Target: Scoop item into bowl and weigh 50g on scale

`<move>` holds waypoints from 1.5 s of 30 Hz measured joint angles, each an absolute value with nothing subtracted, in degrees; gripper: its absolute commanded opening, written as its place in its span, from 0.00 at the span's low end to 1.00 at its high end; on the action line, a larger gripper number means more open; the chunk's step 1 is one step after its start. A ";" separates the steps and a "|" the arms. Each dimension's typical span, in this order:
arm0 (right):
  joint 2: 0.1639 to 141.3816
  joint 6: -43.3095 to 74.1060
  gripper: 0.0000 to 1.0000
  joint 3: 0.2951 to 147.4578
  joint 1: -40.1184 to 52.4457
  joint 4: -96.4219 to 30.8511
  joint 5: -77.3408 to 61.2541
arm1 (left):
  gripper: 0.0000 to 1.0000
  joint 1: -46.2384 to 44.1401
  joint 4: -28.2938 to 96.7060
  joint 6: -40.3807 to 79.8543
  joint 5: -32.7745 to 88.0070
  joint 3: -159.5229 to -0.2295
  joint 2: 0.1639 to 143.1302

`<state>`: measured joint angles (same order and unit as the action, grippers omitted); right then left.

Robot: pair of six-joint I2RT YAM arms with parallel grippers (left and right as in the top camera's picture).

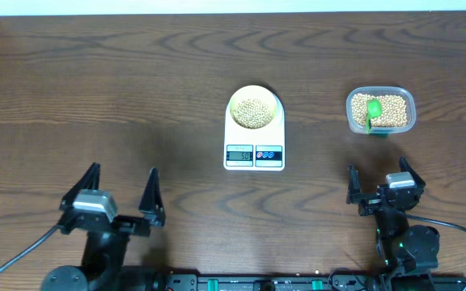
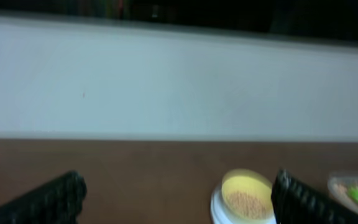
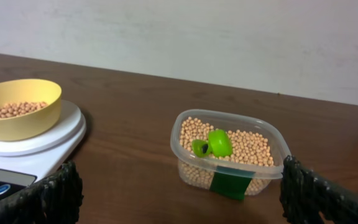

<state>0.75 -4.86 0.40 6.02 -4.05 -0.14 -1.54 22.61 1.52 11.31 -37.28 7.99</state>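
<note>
Wood table (image 1: 95, 81), near edge: left gripper (image 1: 123, 170) and right gripper (image 1: 377, 166) both spread wide, holding nothing, bare wood ahead of the left, the tub of beans ahead of the right. Mid-table the scale (image 1: 254, 155) carries the bowl (image 1: 236, 98) of beans (image 1: 254, 113); display digits unreadable. Well right of it, clear tub (image 1: 351, 103) of beans, green scoop (image 1: 372, 109) half buried; white wall (image 3: 229, 37) behind.
</note>
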 measured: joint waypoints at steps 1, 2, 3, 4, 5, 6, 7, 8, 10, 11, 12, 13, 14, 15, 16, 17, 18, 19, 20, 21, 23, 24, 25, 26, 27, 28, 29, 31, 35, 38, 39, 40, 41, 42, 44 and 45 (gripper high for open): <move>0.73 -4.86 0.99 0.40 6.02 -4.05 -0.16 | 0.98 -1.39 19.46 1.52 11.92 -34.22 6.76; 0.73 -4.86 0.99 0.40 6.02 -4.05 -0.16 | 0.98 -1.30 16.16 1.52 12.27 -31.53 5.74; 0.73 -4.86 0.99 0.40 6.02 -4.05 -0.16 | 0.98 -1.23 13.04 1.54 12.60 -29.04 4.86; 0.73 -4.86 0.99 0.40 6.02 -4.05 -0.16 | 0.98 -1.21 10.20 1.69 12.95 -26.55 4.05; 0.73 -4.86 0.99 0.40 6.02 -4.03 -0.14 | 0.98 -1.21 7.20 1.80 13.26 -23.88 3.14; 0.73 -4.86 0.99 0.40 6.02 -4.05 -0.16 | 0.98 -1.21 5.56 1.93 13.45 -21.87 2.50; 0.73 -4.86 0.99 0.40 6.02 -4.05 -0.14 | 0.98 -1.21 3.62 2.28 13.63 -19.16 1.78; 0.73 -4.86 0.99 0.40 6.02 -4.05 -0.16 | 0.98 -1.21 0.25 2.72 13.72 -16.40 1.23; 0.73 -4.86 0.99 0.40 6.02 -4.05 -0.14 | 0.98 -1.21 -3.62 3.27 13.74 -12.82 0.82; 0.73 -4.86 0.99 0.40 6.02 -4.05 -0.16 | 0.98 -1.21 -5.08 3.51 13.80 -11.07 0.78; 0.73 -4.86 0.99 0.40 6.02 -4.05 -0.16 | 0.98 -1.21 -6.37 3.79 13.85 -9.47 0.78; 0.73 -4.86 0.99 0.40 6.02 -4.05 -0.14 | 0.98 -1.21 -7.51 4.10 13.87 -8.05 0.75; 0.73 -4.86 0.99 0.40 6.02 -4.05 -0.14 | 0.98 -1.21 -8.99 4.27 13.89 -6.22 0.73; 0.73 -4.86 0.99 0.40 6.02 -4.05 -0.14 | 0.98 -1.21 -9.47 4.36 13.96 -5.26 0.73; 0.73 -4.86 0.99 0.40 6.02 -4.05 -0.16 | 0.98 -1.21 -10.02 4.49 14.09 -3.92 0.71; 0.73 -4.86 0.99 0.40 6.02 -4.05 -0.14 | 0.97 -1.21 -10.28 4.51 14.17 -2.94 0.69; 0.73 -4.86 0.99 0.40 6.02 -4.05 -0.16 | 0.98 -1.21 -10.44 4.51 14.28 -2.00 0.69; 0.73 -4.86 0.99 0.40 6.02 -4.05 -0.16 | 0.98 -1.21 -10.22 4.51 14.33 -1.13 0.69; 0.73 -4.86 0.99 0.40 6.02 -4.05 -0.16 | 0.98 -1.21 -8.62 4.56 14.37 -0.71 0.64; 0.73 -4.86 0.99 0.40 6.02 -4.05 -0.16 | 0.98 -1.21 -7.16 4.56 14.37 -0.38 0.62; 0.73 -4.86 0.99 0.40 6.02 -4.05 -0.16 | 0.98 -1.21 -4.78 4.56 14.50 -0.34 0.62; 0.73 -4.86 0.99 0.40 6.02 -4.05 -0.14 | 0.98 -1.21 -2.83 4.54 14.52 -0.34 0.58; 0.73 -4.86 0.99 0.40 6.02 -4.10 -0.14 | 0.98 -1.21 -0.80 4.58 14.48 -0.38 0.64; 0.73 -4.86 0.99 0.40 6.02 -4.08 -0.16 | 0.98 -1.21 -0.38 4.58 14.41 -0.58 0.62; 0.73 -4.86 0.99 0.40 6.02 -4.05 -0.16 | 0.98 -1.21 -0.08 4.58 14.26 -0.69 0.60; 0.73 -4.86 0.99 0.40 6.02 -4.05 -0.16 | 0.98 -1.21 0.03 4.58 14.24 -0.71 0.60; 0.73 -4.86 0.99 0.40 6.02 -4.05 -0.16 | 0.98 -1.21 0.05 4.58 14.02 -0.73 0.60; 0.73 -4.86 0.99 0.40 6.02 -4.05 -0.16 | 0.98 -1.21 0.03 4.58 13.65 -0.75 0.60; 0.73 -4.86 0.99 0.40 6.02 -4.05 -0.14 | 0.98 -1.21 0.05 4.58 13.58 -0.78 0.60; 0.73 -4.86 0.99 0.40 6.02 -4.05 -0.16 | 0.98 -1.21 0.08 4.58 13.58 -0.78 0.60; 0.73 -4.86 0.99 0.40 6.02 -4.05 -0.14 | 0.98 -1.21 0.08 4.58 13.58 -0.78 0.60; 0.73 -4.86 0.99 0.40 6.02 -4.05 -0.14 | 0.98 -1.21 0.08 4.58 13.58 -0.78 0.60; 0.73 -4.86 0.99 0.40 6.02 -4.05 -0.14 | 0.98 -1.21 0.08 4.58 13.58 -0.78 0.60; 0.73 -4.86 0.99 0.40 6.02 -4.05 -0.16 | 0.98 -1.21 0.08 4.58 13.58 -0.78 0.60; 0.73 -4.86 0.99 0.40 6.02 -4.05 -0.16 | 0.98 -1.21 0.08 4.58 13.58 -0.78 0.60; 0.73 -4.86 0.99 0.40 6.02 -4.05 -0.14 | 0.98 -1.21 0.08 4.58 13.58 -0.78 0.60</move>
